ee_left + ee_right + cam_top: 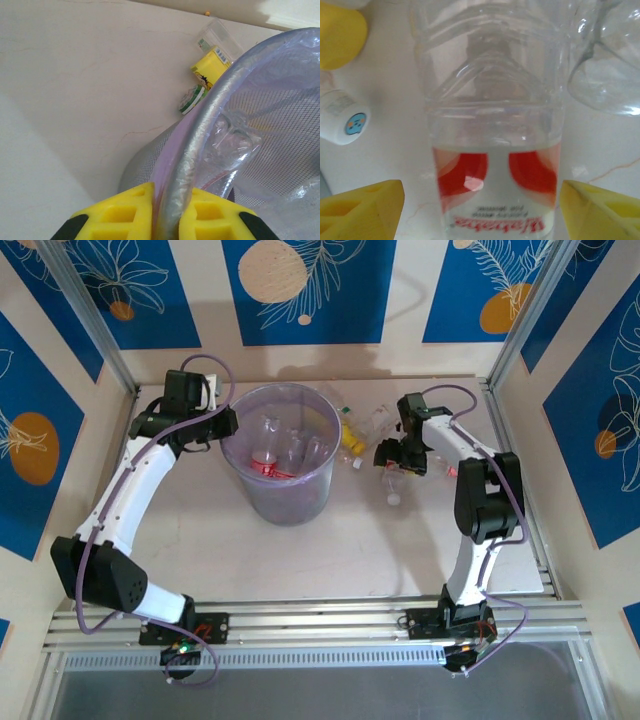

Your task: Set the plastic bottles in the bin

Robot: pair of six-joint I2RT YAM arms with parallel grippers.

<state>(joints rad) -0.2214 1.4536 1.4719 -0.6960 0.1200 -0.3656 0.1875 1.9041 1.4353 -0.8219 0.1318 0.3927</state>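
Observation:
The bin (283,502), a pale-purple translucent bucket, stands at mid-table with several clear bottles (272,462) inside. My left gripper (226,430) is shut on the bin's rim (210,115), one yellow finger (125,210) outside the wall and the other inside. My right gripper (396,462) hangs low over a lying clear bottle (495,125) with a red-white label. Its jaws are open and straddle the bottle, with a gap on each side. A yellow bottle (350,438) and a green-labelled one (192,99) lie just right of the bin.
A clear bottle (342,117) with a blue print on its white cap and another clear bottle (607,75) lie close beside the straddled one. One more clear bottle (378,420) lies toward the back wall. Patterned walls enclose the table on three sides.

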